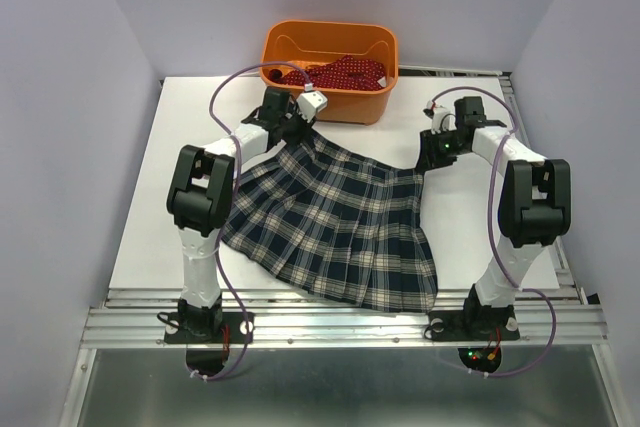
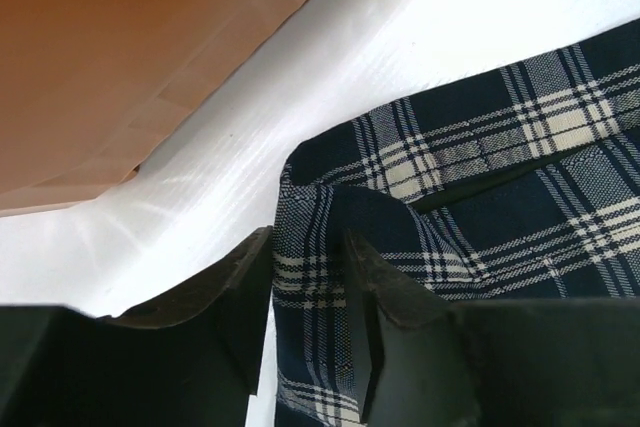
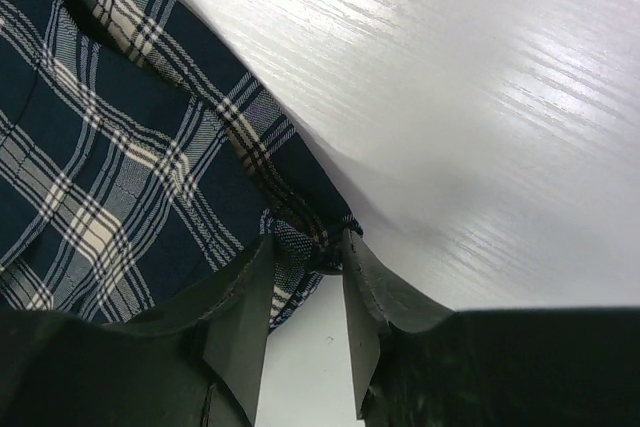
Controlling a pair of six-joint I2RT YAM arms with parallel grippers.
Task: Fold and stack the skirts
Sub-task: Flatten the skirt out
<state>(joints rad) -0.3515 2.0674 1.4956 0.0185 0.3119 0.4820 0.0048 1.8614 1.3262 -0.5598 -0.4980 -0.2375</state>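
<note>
The tartan skirt lies spread on the white table, pleated hem toward the near edge. My left gripper is at its far left corner. In the left wrist view the jaws are still open around a fold of the plaid cloth. My right gripper is at the far right corner. In the right wrist view it is part open around the skirt's corner just above the table. The red dotted skirt lies crumpled in the orange tub.
The orange tub stands at the table's back edge, just behind my left gripper; its wall fills the upper left of the left wrist view. A metal rail runs along the near edge by the arm bases. Grey walls stand close on both sides.
</note>
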